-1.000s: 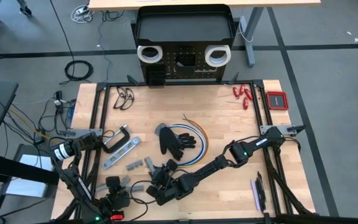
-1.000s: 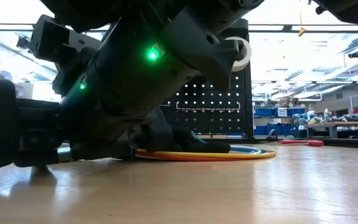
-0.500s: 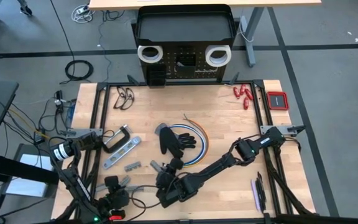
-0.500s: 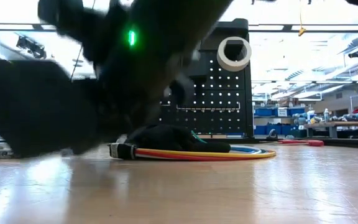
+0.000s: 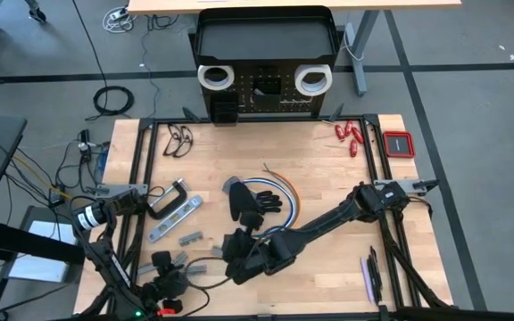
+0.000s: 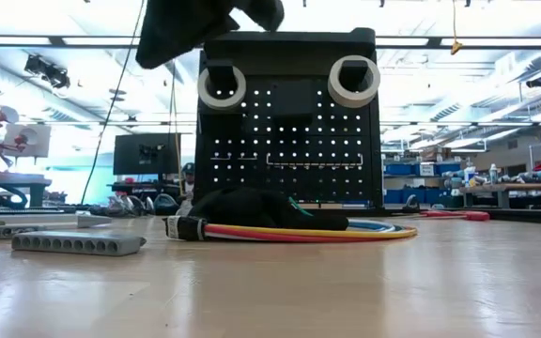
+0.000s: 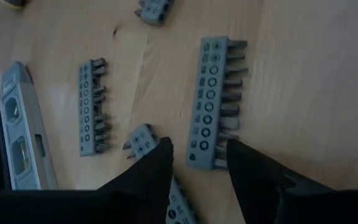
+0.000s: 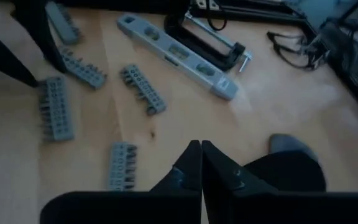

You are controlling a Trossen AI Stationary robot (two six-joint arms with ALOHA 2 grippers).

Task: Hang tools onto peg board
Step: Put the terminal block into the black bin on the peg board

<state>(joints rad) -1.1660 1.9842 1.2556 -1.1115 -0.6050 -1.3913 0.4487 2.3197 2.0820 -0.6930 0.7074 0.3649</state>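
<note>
The black peg board point(image 5: 261, 85) stands at the table's far edge with two white tape rolls point(image 5: 214, 78) point(image 5: 311, 80) hanging on it. Grey bit holders point(image 5: 192, 238) point(image 5: 202, 265), a silver level point(image 5: 175, 218) and a black clamp point(image 5: 168, 196) lie flat near the front left. My left gripper point(image 7: 197, 146) is open low over one bit holder point(image 7: 216, 102), with a finger on either side of that holder's end. My right gripper point(image 8: 199, 149) is shut on nothing, raised above the table's front middle point(image 5: 232, 245).
Black gloves point(image 5: 252, 203) lie on a coloured cable ring point(image 5: 286, 192) at the table's middle. Red-handled tools point(image 5: 349, 135) and a red box point(image 5: 398, 143) sit far right, glasses point(image 5: 178, 138) far left, and a purple-handled tool point(image 5: 367, 276) near right.
My right gripper has risen from the table near the front middle and rolled its wrist. In the low view its arm has left the foreground, uncovering a bit holder and the peg board. My left gripper has stayed where it was.
</note>
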